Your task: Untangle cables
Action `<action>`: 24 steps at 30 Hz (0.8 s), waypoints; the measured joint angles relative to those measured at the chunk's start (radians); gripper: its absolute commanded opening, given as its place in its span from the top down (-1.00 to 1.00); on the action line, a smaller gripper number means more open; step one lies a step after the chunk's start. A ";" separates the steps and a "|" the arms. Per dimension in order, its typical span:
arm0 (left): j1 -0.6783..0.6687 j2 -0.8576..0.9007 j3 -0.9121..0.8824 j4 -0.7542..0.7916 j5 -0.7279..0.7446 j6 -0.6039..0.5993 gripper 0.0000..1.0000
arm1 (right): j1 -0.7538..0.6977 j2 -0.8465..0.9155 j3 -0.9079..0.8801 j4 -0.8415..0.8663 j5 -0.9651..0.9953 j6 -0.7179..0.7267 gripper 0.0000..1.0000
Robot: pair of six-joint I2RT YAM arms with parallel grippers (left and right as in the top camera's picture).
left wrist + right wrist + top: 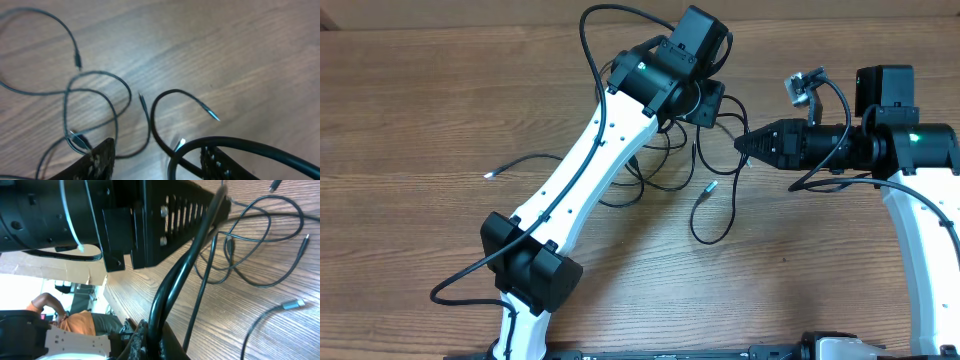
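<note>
Overhead: cables [660,172] are lying in loose overlapping loops mid-worktop [420,100], toward the far edge, partly under the left arm [590,170]. One plug end [490,175] is trailing out toward the left edge. A silver plug [710,186] is sitting just right of the pile. Left gripper [708,102] is hanging over the far side of the tangle. Right gripper [740,143] is pointing left, its tip tapering to a point at the pile's right side.

Left wrist: fingers [100,160] are standing wide apart. Thin loops are crossing on the wood below, with three plug tips lying free. A thicker black cord [260,147] is arcing across in front of the right-side finger.

Right wrist: right gripper's jaws are sitting narrow, pinching one black cord of the cables. That cord is running up and away toward the left arm's black housing. More loops are lying beyond, toward the far edge, with the silver plug apart from them.
</note>
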State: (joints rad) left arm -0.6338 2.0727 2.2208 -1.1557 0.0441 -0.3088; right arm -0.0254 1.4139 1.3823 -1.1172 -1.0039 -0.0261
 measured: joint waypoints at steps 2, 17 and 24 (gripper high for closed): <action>0.002 0.000 0.000 -0.014 0.032 0.008 -0.01 | 0.000 0.000 0.000 0.000 -0.008 0.000 0.93; 0.002 0.000 0.000 -0.085 0.084 0.032 0.92 | 0.000 0.000 0.000 0.046 -0.188 0.000 0.92; 0.026 0.000 0.000 -0.094 0.076 0.032 0.91 | 0.000 0.000 0.000 0.047 -0.161 0.002 0.40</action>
State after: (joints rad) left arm -0.6075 2.0727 2.2208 -1.2499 0.1200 -0.2768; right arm -0.0254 1.4139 1.3823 -1.0706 -1.1652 -0.0238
